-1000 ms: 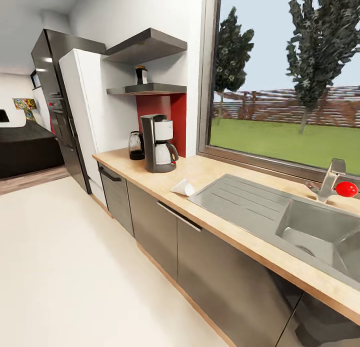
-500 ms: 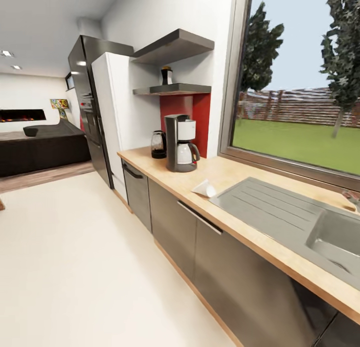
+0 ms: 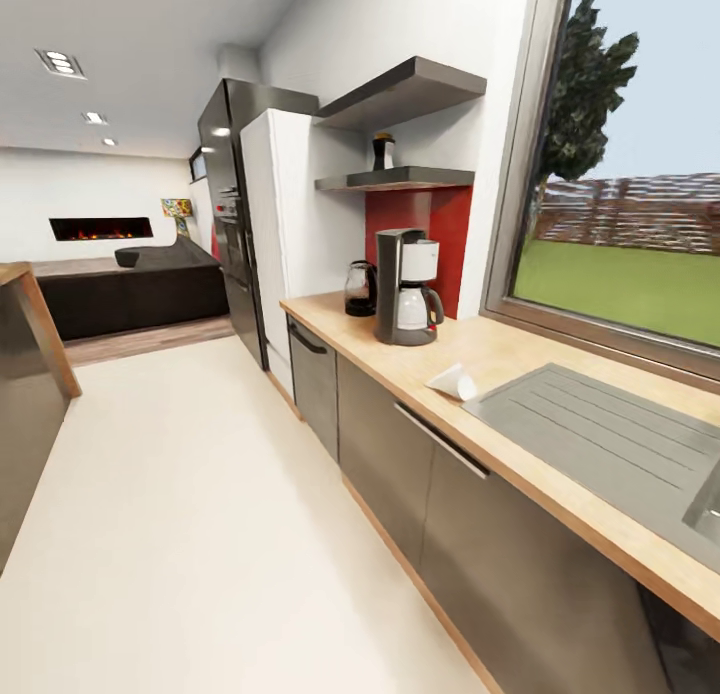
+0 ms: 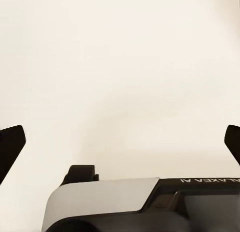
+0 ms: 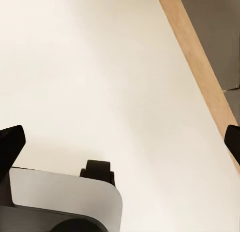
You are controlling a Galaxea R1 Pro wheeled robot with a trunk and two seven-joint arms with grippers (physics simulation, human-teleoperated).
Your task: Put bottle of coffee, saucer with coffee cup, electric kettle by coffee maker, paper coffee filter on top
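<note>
- The floor [image 3: 200, 494] is a broad, smooth cream plane, matte with soft shading; the same pale surface lies beneath both wrist cameras.
- The kitchen countertop [image 3: 520, 444] is a long beige wood-grain slab over flat grey cabinet fronts [image 3: 400, 464] with thin bar handles; a ribbed steel drainboard [image 3: 610, 434] is inset toward its near end.
- The kitchen shelf [image 3: 395, 179] is a thin glossy dark grey slab on the wall above the counter's far end, under a thicker dark shelf [image 3: 405, 89].
- The coffee maker [image 3: 404, 286] stands upright near the countertop's far end, close to the back edge: a tall dark grey body, white filter basket, glass carafe with dark handle.
- The electric kettle [image 3: 361, 289], rounded smoky glass on a black base, sits just beside it, nearer the far end.
- The bottle of coffee [image 3: 384, 152], a small dark jar, stands upright on the kitchen shelf.
- The paper coffee filter [image 3: 452, 381], a white folded cone, lies on the countertop by the drainboard's far corner.
- The left gripper [image 4: 120, 142] is spread wide, its dark fingertips [image 4: 10, 147] at the picture's sides, holding nothing.
- The right gripper [image 5: 120, 142] is likewise parted and unladen, over floor beside a wooden plinth strip [image 5: 200, 71].
</note>
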